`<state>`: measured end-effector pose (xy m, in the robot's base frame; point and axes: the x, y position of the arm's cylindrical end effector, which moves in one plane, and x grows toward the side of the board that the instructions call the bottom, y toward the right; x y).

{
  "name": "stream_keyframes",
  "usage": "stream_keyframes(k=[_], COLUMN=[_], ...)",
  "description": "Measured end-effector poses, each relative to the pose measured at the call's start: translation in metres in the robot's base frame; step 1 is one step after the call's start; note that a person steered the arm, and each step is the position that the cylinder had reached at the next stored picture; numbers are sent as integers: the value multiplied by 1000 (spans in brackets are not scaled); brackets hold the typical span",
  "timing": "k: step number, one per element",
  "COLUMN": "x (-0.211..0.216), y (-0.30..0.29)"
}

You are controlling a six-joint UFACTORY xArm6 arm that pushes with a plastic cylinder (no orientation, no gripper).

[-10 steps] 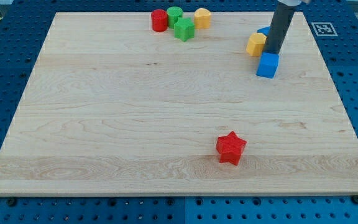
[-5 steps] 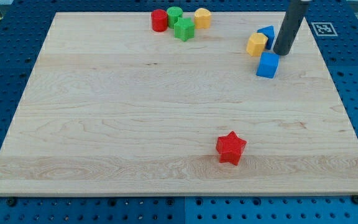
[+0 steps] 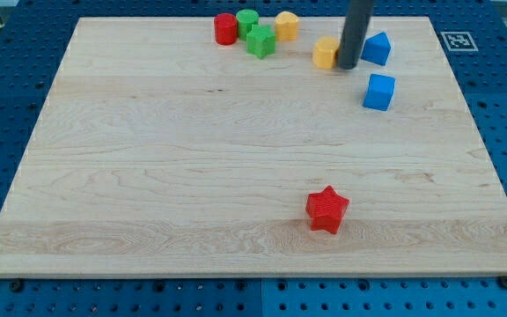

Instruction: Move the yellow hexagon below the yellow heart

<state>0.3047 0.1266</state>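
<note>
The yellow hexagon (image 3: 326, 53) lies near the view's top, right of centre. My tip (image 3: 348, 66) stands against its right side. The yellow heart (image 3: 286, 25) lies up and to the left of the hexagon, near the board's top edge. The rod rises out of the view's top.
A blue triangular block (image 3: 377, 48) sits just right of the rod. A blue cube (image 3: 378, 92) lies below it. A red cylinder (image 3: 225, 28), a green cylinder (image 3: 247, 21) and a green star-like block (image 3: 260, 41) cluster left of the heart. A red star (image 3: 326, 210) lies low, right of centre.
My tip swung from right of the yellow hexagon leftward, pushing the hexagon left and slightly up toward the heart. The other blocks kept their places.
</note>
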Motion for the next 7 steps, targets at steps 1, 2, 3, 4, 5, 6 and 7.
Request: stream_keyframes(k=[1,2,3,4,5,6,7], x=[-13,-19,-21,-40,-40,-40,-24], y=[-5,-16,-42,-51,-51,-49,-39])
